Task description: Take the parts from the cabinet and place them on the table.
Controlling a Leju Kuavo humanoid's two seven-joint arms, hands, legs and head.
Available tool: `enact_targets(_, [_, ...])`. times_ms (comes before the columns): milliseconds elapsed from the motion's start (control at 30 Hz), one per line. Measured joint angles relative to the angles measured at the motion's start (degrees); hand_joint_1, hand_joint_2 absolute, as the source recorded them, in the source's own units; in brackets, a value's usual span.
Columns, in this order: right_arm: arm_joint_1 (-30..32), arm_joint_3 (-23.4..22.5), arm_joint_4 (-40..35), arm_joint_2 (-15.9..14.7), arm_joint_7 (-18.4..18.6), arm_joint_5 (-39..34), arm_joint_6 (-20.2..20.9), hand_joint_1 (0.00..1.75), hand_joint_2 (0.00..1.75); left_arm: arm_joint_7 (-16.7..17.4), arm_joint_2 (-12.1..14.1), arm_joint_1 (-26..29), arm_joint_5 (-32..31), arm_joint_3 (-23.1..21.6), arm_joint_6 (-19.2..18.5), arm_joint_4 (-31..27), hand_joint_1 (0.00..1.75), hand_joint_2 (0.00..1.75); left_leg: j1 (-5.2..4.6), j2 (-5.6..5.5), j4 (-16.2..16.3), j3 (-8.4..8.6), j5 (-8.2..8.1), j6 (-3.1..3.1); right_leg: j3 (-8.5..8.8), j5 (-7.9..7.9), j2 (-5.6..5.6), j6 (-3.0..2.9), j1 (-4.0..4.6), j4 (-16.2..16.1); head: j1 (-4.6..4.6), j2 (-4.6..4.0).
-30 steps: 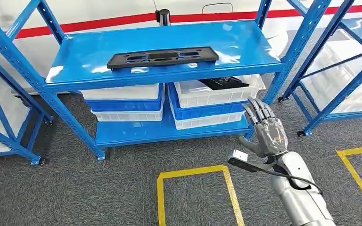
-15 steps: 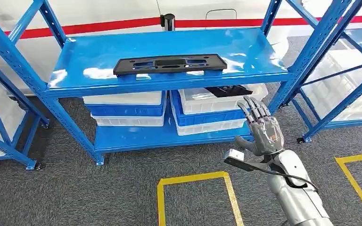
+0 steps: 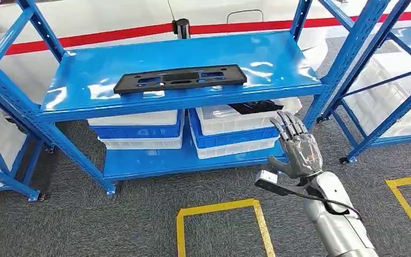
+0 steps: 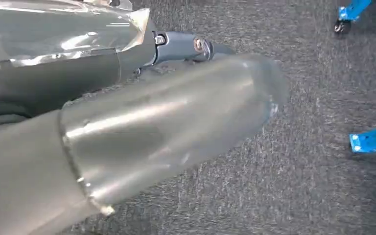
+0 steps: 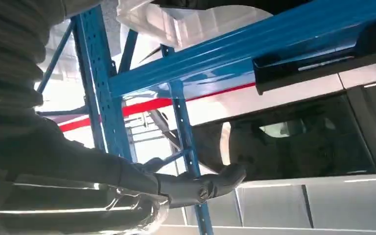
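Note:
A long flat black part (image 3: 179, 78) with cut-outs lies on the top shelf of the blue rack (image 3: 278, 53). Another black part (image 3: 254, 106) lies in a white bin (image 3: 235, 119) on the lower shelf. My right hand (image 3: 299, 147) is raised in front of the rack's right side, below the top shelf, fingers spread and holding nothing. In the right wrist view the right hand (image 5: 127, 169) is in front of the blue shelf edge (image 5: 215, 58), and the black part's edge (image 5: 318, 61) sticks out over it.
Stacked white and blue bins (image 3: 139, 128) fill the lower shelf. More blue racks stand at the left (image 3: 0, 134) and right (image 3: 385, 91). Yellow tape squares (image 3: 219, 209) mark the grey carpet. A black post (image 3: 182, 27) stands behind the rack.
The whole picture has swayed a little, so the camera moved. My right hand stays raised and spread at about the same spot before the rack.

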Motion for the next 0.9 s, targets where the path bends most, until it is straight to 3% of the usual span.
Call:
enact_targets(33, [0.08, 0.02, 0.04, 0.09, 0.0, 0.02, 0.0, 0.0, 1.75, 0.0, -0.07, 0.1, -0.07, 0.02, 0.02, 0.02, 0.0, 0.0, 0.05, 0.0, 2.13, -2.04, -0.33, -0.03, 0.18, -0.24, 0.07, 0.05, 0.04, 0.0, 0.02, 0.02])
enact_targets(67, [0.1, 0.02, 0.04, 0.11, 0.0, 0.04, 0.0, 0.0, 1.75, 0.0, -0.07, 0.13, -0.13, 0.04, 0.02, 0.02, 0.0, 0.0, 0.07, 0.0, 1.69, -2.66, 0.71, 0.06, 0.45, -0.5, 0.18, 0.06, 0.11, 0.0, -0.02, 0.0])
enact_targets(100, [0.1, 0.04, 0.04, 0.15, 0.0, 0.04, 0.0, 0.0, 1.75, 0.0, -0.07, 0.11, -0.22, 0.09, 0.0, 0.02, 0.0, 0.0, 0.06, 0.0, -1.37, -2.01, 3.31, 0.35, 0.95, -0.85, 0.27, 0.13, 0.19, 0.0, -0.02, 0.0])
enact_targets(133, [0.07, 0.07, 0.04, 0.22, -0.02, 0.04, 0.0, 0.0, 1.75, 0.0, -0.04, 0.08, -0.31, 0.13, 0.0, 0.02, 0.0, 0.0, -0.01, -0.01, -6.14, -0.2, 6.53, 0.84, 1.54, -1.21, 0.32, 0.17, 0.31, 0.0, 0.0, 0.0])
enact_targets(167, [0.03, 0.07, 0.04, 0.28, -0.04, 0.07, 0.0, 0.0, 1.75, 0.0, 0.0, 0.08, -0.33, 0.22, 0.02, 0.02, 0.0, 0.0, -0.31, 0.02, -11.37, 2.01, 9.8, 1.7, 2.08, -1.54, 0.31, 0.22, 0.43, -0.1, 0.0, 0.0])
enact_targets(200, [-0.02, 0.09, 0.07, 0.35, -0.07, 0.09, 0.0, 0.0, 1.75, 0.0, 0.13, 0.07, -0.37, 0.26, 0.02, 0.02, 0.0, 0.0, -0.79, -0.01, -15.06, 3.36, 11.6, 2.78, 2.37, -1.85, 0.33, 0.35, 0.33, -0.15, 0.07, 0.0])
enact_targets(233, [-0.06, 0.11, 0.11, 0.44, -0.11, 0.18, 0.0, 0.0, 1.75, 0.0, 0.2, 0.03, -0.48, 0.26, -0.02, 0.02, 0.0, 0.0, -1.12, -0.16, -14.79, 3.36, 9.17, 2.92, 2.58, -2.12, 0.49, 0.78, 0.84, -0.21, 0.09, 0.0])
enact_targets(267, [-0.18, 0.11, 0.13, 0.41, -0.15, 0.24, 0.0, 0.0, 1.75, -0.07, 0.22, -0.02, -0.48, 0.26, -0.02, -0.02, 0.0, 0.0, -1.27, -0.3, -14.92, 3.63, 8.53, 3.15, 2.55, -2.36, 0.5, 1.17, 0.57, -0.43, 0.07, 0.02])
enact_targets(333, [-0.21, 0.13, 0.22, 0.41, -0.28, 0.2, 0.0, 0.0, 1.75, -0.07, 0.28, 0.09, -0.57, 0.28, 0.04, -0.02, 0.0, 0.0, -1.44, -0.18, -16.27, 4.5, 9.25, 4.23, 3.11, -1.17, 0.53, 2.28, 0.85, 0.63, 0.02, 0.0])
enact_targets(367, [-0.37, 0.2, 0.22, 0.44, -0.28, 0.22, 0.0, 0.0, 1.75, -0.05, 0.24, 0.01, -0.61, 0.28, 0.02, -0.02, 0.0, 0.0, -0.83, -0.29, -17.04, 5.65, 10.53, 4.78, 2.44, -1.98, 0.47, 2.2, 1.17, 1.16, -0.02, 0.0])
enact_targets(400, [-0.61, 0.22, 0.26, 0.55, -0.28, 0.2, 0.0, 0.0, 1.75, -0.07, 0.24, -0.12, -0.66, 0.28, 0.02, -0.02, 0.0, 0.0, -0.98, -0.07, -17.17, 6.31, 10.46, 4.78, 2.22, -2.94, 0.37, 1.94, 0.91, 2.91, 0.09, 0.0])
enact_targets(433, [-1.08, 0.24, 0.31, 0.46, -0.31, 0.22, 0.02, 0.0, 1.75, -0.04, 0.2, -0.3, -0.72, 0.28, -0.04, -0.02, 0.0, 0.0, -0.88, -0.05, -17.12, 6.4, 10.45, 4.83, 0.45, -4.18, 0.39, 1.79, 0.84, 6.09, 0.2, 0.0])
enact_targets(500, [-1.25, 0.26, 0.5, 0.44, -0.31, 0.2, 0.13, 0.0, 1.75, -0.07, 0.09, -0.39, -0.94, 0.26, -0.07, -0.02, 0.0, 0.0, -0.89, -0.08, -17.1, 6.48, 10.06, 4.75, -5.17, -7.22, 0.4, 1.86, 0.56, 14.49, 0.2, 0.0])
enact_targets(533, [-1.12, 0.33, 0.63, 0.44, -0.31, 0.22, 0.17, 0.0, 1.75, 0.0, 0.04, -0.37, -1.09, 0.24, -0.15, -0.02, 0.0, 0.0, -0.88, -0.15, -17.04, 6.57, 9.85, 4.59, -7.4, -7.81, 0.38, 2.57, 0.39, 17.21, 0.26, 0.0])
enact_targets(567, [-1.0, 0.42, 0.7, 0.5, -0.31, 0.22, 0.17, 0.0, 1.75, 0.04, 0.0, -0.34, -1.25, 0.24, -0.15, -0.02, 0.0, 0.0, -0.82, -0.2, -17.04, 6.74, 9.63, 4.42, -8.07, -7.34, 0.36, 2.88, 0.2, 17.16, 0.17, 0.0])
enact_targets(633, [-0.95, 0.59, 0.81, 0.65, -0.31, 0.44, 0.42, 0.0, 1.75, 0.33, -0.2, -0.36, -1.66, 0.24, -0.15, -0.02, 0.0, 0.0, -0.58, -0.38, -16.87, 7.32, 9.07, 3.92, -6.6, -4.05, 0.3, 4.21, -0.3, 11.89, 0.22, 0.0])
enact_targets(667, [-0.96, 0.63, 0.81, 0.66, -0.33, 0.52, 0.46, 0.0, 1.75, 0.35, -0.22, -0.37, -1.68, 0.22, -0.15, -0.02, 0.0, 0.0, -0.52, -0.4, -16.83, 7.39, 9.0, 3.85, -6.26, -3.54, 0.29, 4.41, -0.34, 10.99, 0.24, 0.0])
enact_targets(700, [-1.08, 0.87, 0.83, 0.77, -0.33, 0.85, 0.72, 0.0, 1.75, 0.44, -0.28, -0.44, -1.86, 0.22, -0.15, -0.02, 0.0, 0.0, -0.24, -0.42, -16.5, 7.85, 8.44, 3.36, -3.91, -0.32, 0.23, 5.4, -0.69, 5.06, 0.26, 0.0])
enact_targets(733, [-1.27, 1.38, 0.96, 0.98, -0.33, 1.25, 1.05, 0.0, 1.75, 0.55, -0.24, -0.45, -2.1, 0.22, -0.15, -0.02, 0.0, 0.0, -0.17, -0.36, -16.09, 8.0, 7.78, 2.74, -2.38, 1.86, -0.15, 5.87, -1.0, 0.65, 0.48, 0.0])
enact_targets(767, [-1.54, 2.01, 1.27, 1.37, -0.31, 1.48, 1.38, 0.0, 1.75, 0.63, -0.09, -0.54, -2.25, 0.22, -0.15, -0.02, 0.0, 0.0, -0.34, -0.41, -15.8, 8.13, 7.44, 2.31, -2.82, -0.2, -0.17, 4.65, -0.25, 0.65, 0.63, 0.0])
enact_targets(800, [-1.97, 2.56, 1.51, 1.82, -0.26, 1.84, 1.44, 0.0, 1.75, 0.7, -0.11, -0.63, -2.42, 0.2, -0.15, -0.02, 0.0, 0.0, -0.52, -0.26, -15.84, 7.75, 7.05, 1.83, -2.03, -0.42, -0.32, 3.19, -0.03, 1.05, 0.7, 0.0])
enact_targets(833, [-2.08, 3.15, 1.75, 2.34, -0.17, 1.95, 1.53, 0.0, 1.75, 0.77, -0.18, -0.71, -2.6, 0.2, -0.15, -0.02, 0.0, 0.0, -0.59, -0.15, -15.48, 8.18, 6.89, 1.56, -2.34, 0.7, -0.01, 2.47, -0.37, 0.86, 0.17, 0.0])
enact_targets(900, [-3.16, 4.26, 2.64, 3.4, -0.02, 2.1, 2.09, 0.0, 1.75, 0.79, -0.15, -0.89, -2.78, 0.2, -0.17, -0.06, 0.0, 0.0, -0.15, -0.05, -14.98, 8.34, 6.56, 1.12, -1.57, 0.58, 0.11, 1.47, -0.57, 0.96, 0.0, 0.0])
